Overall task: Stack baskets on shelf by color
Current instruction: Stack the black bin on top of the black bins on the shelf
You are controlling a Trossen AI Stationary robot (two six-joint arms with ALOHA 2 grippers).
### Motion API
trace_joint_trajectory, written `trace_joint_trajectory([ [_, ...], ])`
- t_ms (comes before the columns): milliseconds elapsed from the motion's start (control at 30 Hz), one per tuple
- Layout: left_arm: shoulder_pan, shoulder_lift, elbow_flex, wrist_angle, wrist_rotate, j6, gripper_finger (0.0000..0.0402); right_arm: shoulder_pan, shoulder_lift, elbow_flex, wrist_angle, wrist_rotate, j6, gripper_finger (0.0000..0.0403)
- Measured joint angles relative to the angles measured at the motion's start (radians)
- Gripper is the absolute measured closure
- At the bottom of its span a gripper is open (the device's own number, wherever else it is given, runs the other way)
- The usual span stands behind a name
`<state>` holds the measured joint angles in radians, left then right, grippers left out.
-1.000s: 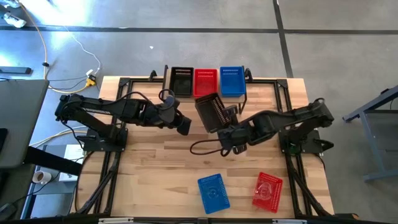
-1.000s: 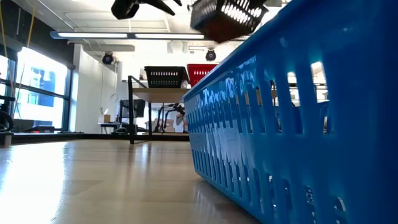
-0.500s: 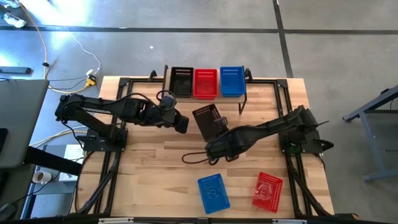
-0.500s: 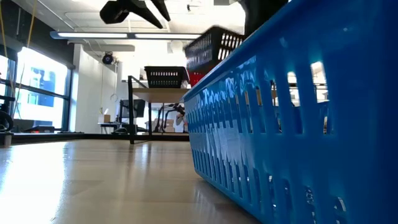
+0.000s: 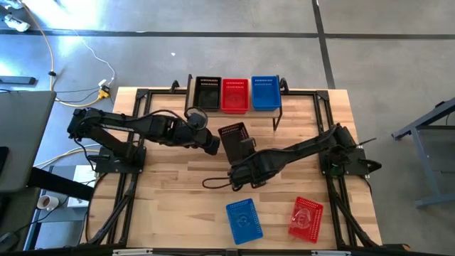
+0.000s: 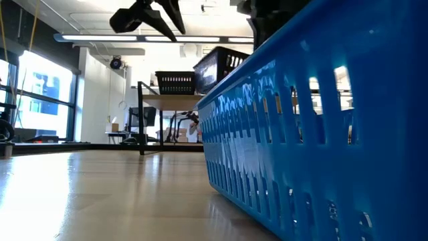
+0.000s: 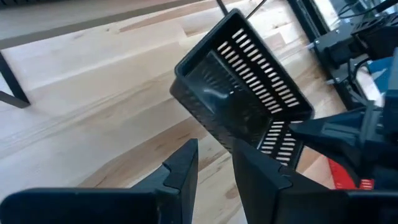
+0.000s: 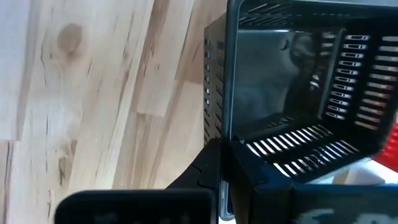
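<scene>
On the shelf [image 5: 276, 108] at the far edge, a black basket [image 5: 208, 92], a red basket [image 5: 235, 94] and a blue basket [image 5: 265, 92] stand side by side on its plank. My right gripper [image 5: 245, 162] is shut on another black basket [image 5: 234, 139], which hangs in the air over the table's middle [image 6: 221, 61]. My left gripper [image 5: 212, 145] hovers just left of that basket, fingers a little apart [image 7: 214, 163], touching nothing. A blue basket [image 5: 244, 219] and a red basket [image 5: 306, 218] stand open side up near the near edge. My right gripper pinches one wall of the black basket at its rim [image 8: 225, 134], one finger outside [image 8: 202, 169] and one inside the hollow [image 8: 264, 176]. The fingers come from the table's near right side. The basket is lifted clear of the table and tilted, its opening turned toward the gripper.
The blue basket on the table fills the right of the low view [image 6: 321, 127]. A dark cable [image 5: 217, 181] loops in the air beside my right gripper. Bare tabletop [image 5: 170, 206] lies at the near left. Black frame rails run along the table's sides.
My right arm has stretched toward the table's left and near edge and come down, carrying the black basket lower; the basket has turned from a steep tilt to a flatter one. My left gripper has stayed close beside it.
</scene>
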<state>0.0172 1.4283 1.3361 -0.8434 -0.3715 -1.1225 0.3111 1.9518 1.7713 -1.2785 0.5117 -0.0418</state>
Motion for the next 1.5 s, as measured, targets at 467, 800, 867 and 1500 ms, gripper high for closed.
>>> trace_joint_trajectory([
  [467,0.029,-0.001,0.0,0.001,0.023,-0.019,0.0312,0.018,0.0,0.089,0.013,0.037,-0.103,0.0403],
  [800,0.029,0.015,0.0,-0.001,0.021,-0.053,0.0312,0.012,0.0,0.1,0.014,0.058,-0.143,0.0403],
  [867,0.035,0.028,0.0,-0.006,0.033,-0.057,0.0312,0.012,0.0,0.1,0.021,0.071,-0.142,0.0403],
  [1500,0.068,0.081,0.0,-0.013,0.145,-0.154,0.0312,0.005,0.0,0.1,0.026,0.075,-0.116,0.0403],
])
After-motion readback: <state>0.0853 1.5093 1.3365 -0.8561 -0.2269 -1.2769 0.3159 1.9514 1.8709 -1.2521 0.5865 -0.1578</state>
